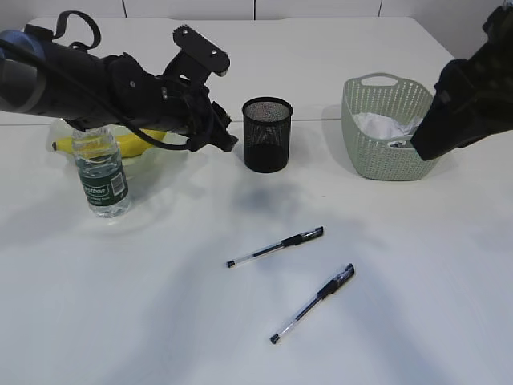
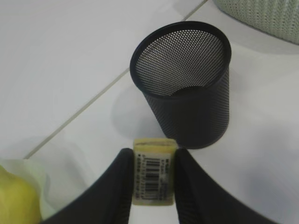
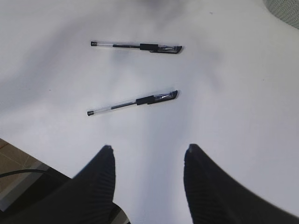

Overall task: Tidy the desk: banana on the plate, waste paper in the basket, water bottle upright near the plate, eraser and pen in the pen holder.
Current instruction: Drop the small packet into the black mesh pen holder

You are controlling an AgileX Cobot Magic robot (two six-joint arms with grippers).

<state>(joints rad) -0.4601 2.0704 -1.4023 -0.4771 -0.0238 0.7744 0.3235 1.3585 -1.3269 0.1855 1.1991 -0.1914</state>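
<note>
Left end effector (image 2: 153,186): closed on the eraser (image 2: 153,175), one finger on each long side, barcode sticker facing the camera; it sits at the bottom centre of the left wrist view.
Eraser handling: a small, light block, probably slightly rubbery, so it should grip well; the hold across its narrow width looks sound.
Pen holder (image 2: 187,88): upright at the centre of the left wrist view, mouth open, just beyond the eraser.
Right end effector (image 3: 149,158): open at middling width, holding nothing, above the bare bench (image 1: 144,321).
Pens: two lie on the bench, centre to lower centre of the exterior view, upper pen (image 1: 275,246) and lower pen (image 1: 313,303); thin, stiff, smooth, likely to roll, best pinched mid-barrel.
Water bottle (image 1: 100,172): upright at left, part full.
Banana (image 1: 132,143): on the plate (image 1: 172,152), behind the bottle.
Basket (image 1: 385,132): upper right, white paper inside.
</note>
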